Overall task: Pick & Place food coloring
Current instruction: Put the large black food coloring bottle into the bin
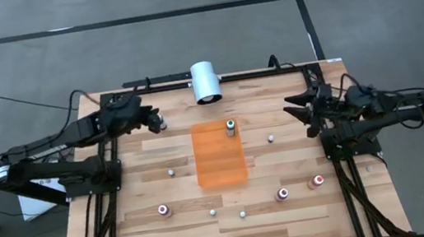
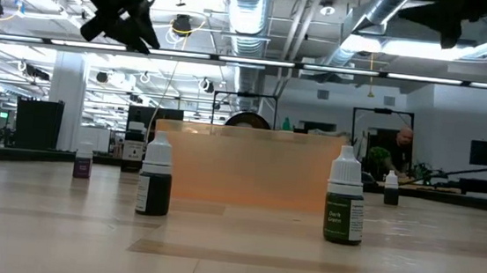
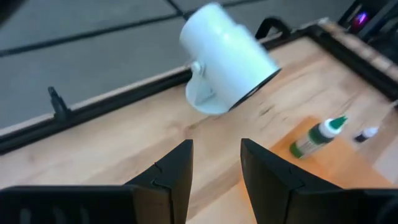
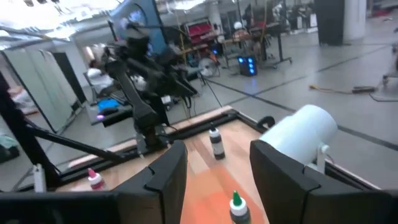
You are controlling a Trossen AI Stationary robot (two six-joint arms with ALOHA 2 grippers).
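Near the table's far left corner, the left gripper (image 1: 156, 120) hangs above the wood, fingers a narrow gap apart and holding nothing. The right gripper (image 1: 298, 108) sits by the far right edge, fingers wider apart, also empty.

The food coloring is scattered. One green bottle (image 1: 230, 127) stands at the far end of the orange mat (image 1: 220, 167). Two reddish bottles (image 1: 283, 195) sit toward the near right, one (image 1: 163, 211) near left, and tiny ones lie between.

The main risk is a finger clipping a bottle's side on descent and toppling it. Misjudged height is another risk.

Only the low view shows two dark bottles (image 2: 154, 180) upright in profile. The left wrist view shows the white cylinder (image 3: 225, 59) lying close to the green bottle (image 3: 317, 136).
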